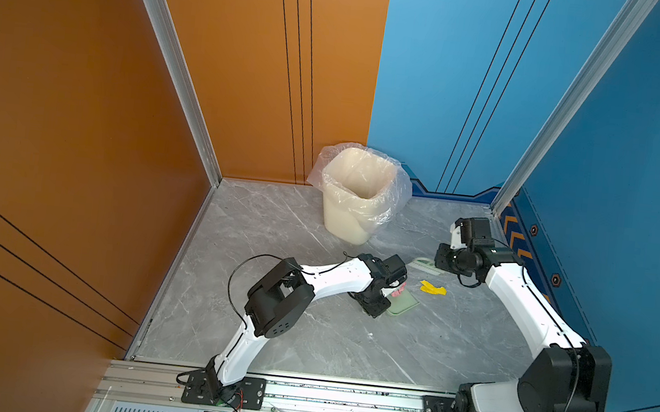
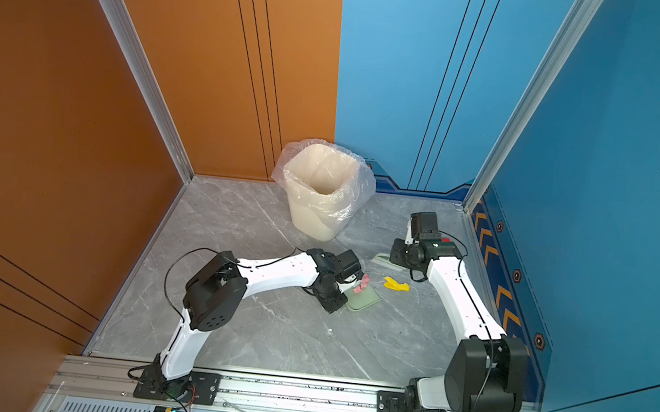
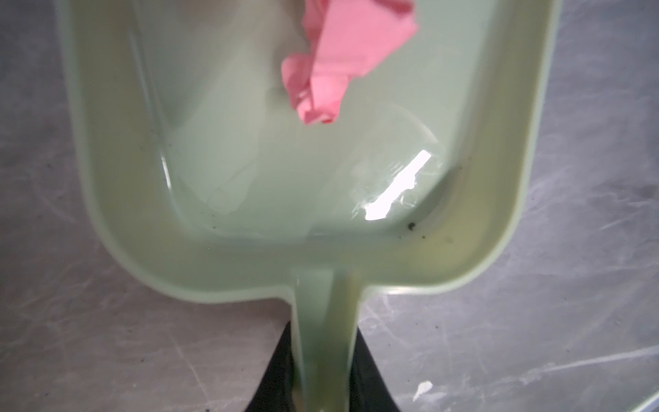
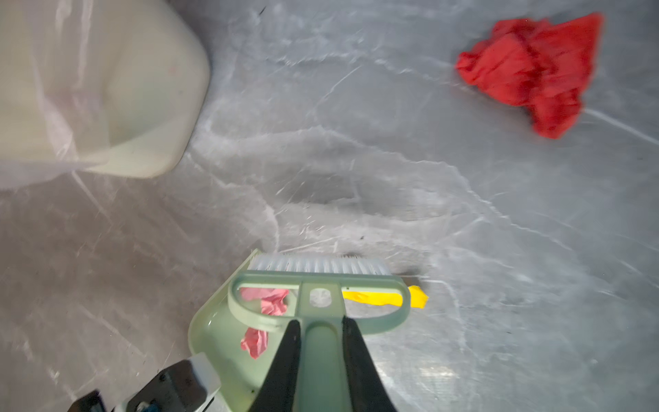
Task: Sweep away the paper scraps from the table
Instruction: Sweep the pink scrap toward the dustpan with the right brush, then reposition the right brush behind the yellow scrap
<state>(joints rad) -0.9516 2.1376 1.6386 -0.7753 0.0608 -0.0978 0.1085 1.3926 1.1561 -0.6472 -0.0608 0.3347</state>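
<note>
Left wrist view: the left fingers (image 3: 274, 378) were pressed against either side of the handle of the pale green dustpan (image 3: 149, 228), pinching it. The pan sat low over the grey marbled surface (image 3: 53, 321). Whether its lip touched could not be told. A crumpled pink scrap (image 3: 342, 60) lay inside, at the open end away from the handle.

Right wrist view: the right fingers (image 4: 285, 364) were clamped on the handle of the brush (image 4: 321, 281), with the bristles pointing away from them. A yellow scrap (image 4: 418, 298) lay just behind the brush head, on the fingers' side, and was partly seen through the head's open frame. Its long axis ran parallel to the row of bristles. The pan's mouth was just beside it. A red scrap (image 4: 531, 71) lay well beyond the bristles, apart from everything else, and the cream bin (image 4: 107, 89) stood off to the other side.

Top views: in both, the yellow scrap (image 1: 432, 288) lay right of the surface's centre. The brush (image 2: 387, 262) was toward the far edge and the dustpan (image 1: 405, 307) toward the near edge and left. The left arm was the nearer. Drawing the brush back toward the pan would probably carry the scrap in. The bin (image 2: 321, 189) stood at the middle of the far edge. The red scrap could not be made out. No brand, label or writing was readable.
</note>
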